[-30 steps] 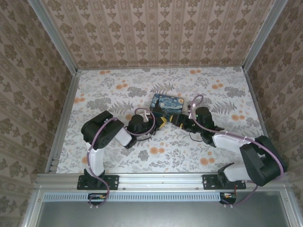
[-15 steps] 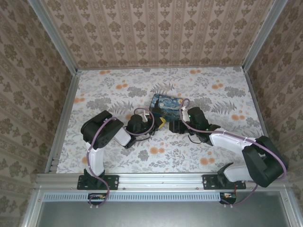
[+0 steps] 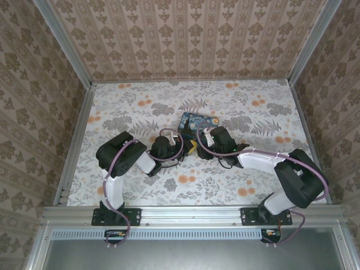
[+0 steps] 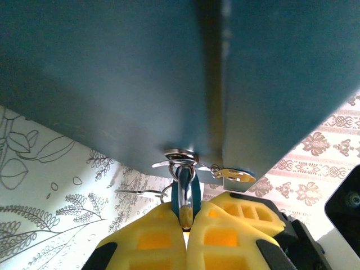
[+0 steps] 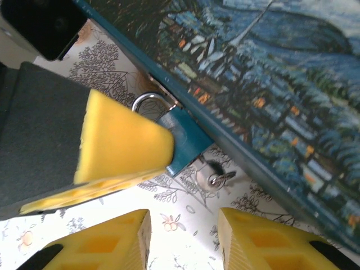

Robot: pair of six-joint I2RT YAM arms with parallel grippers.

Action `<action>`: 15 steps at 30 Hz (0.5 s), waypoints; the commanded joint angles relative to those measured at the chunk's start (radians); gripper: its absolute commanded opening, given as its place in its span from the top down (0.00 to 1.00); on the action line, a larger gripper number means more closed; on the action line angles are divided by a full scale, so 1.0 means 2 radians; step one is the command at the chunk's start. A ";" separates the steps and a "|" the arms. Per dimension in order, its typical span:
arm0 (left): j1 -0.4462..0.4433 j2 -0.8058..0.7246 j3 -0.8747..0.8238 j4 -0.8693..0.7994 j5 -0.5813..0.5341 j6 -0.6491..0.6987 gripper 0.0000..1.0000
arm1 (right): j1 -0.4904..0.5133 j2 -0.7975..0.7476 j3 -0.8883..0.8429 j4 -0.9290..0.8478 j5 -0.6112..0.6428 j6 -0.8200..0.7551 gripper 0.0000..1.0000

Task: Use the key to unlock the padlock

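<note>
My left pincer (image 4: 184, 216) is clamped on the small teal metal padlock (image 5: 183, 139) to steady it against the blue painted rectangular box (image 5: 292, 67), while my right pincer (image 5: 184, 225) sits open and empty, facing its keyhole end.

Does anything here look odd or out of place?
Nothing looks spilled or broken. The painted box sits askew on the table, and the left gripper pinches the small padlock on its front, with the right gripper open close by.
</note>
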 commanded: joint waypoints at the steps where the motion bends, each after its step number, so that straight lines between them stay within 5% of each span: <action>1: 0.003 -0.018 -0.001 0.020 0.018 -0.008 1.00 | 0.006 0.007 0.021 -0.016 0.028 -0.025 0.63; 15: 0.003 -0.021 -0.002 0.020 0.022 -0.012 1.00 | 0.044 0.033 0.054 -0.045 0.141 -0.087 0.68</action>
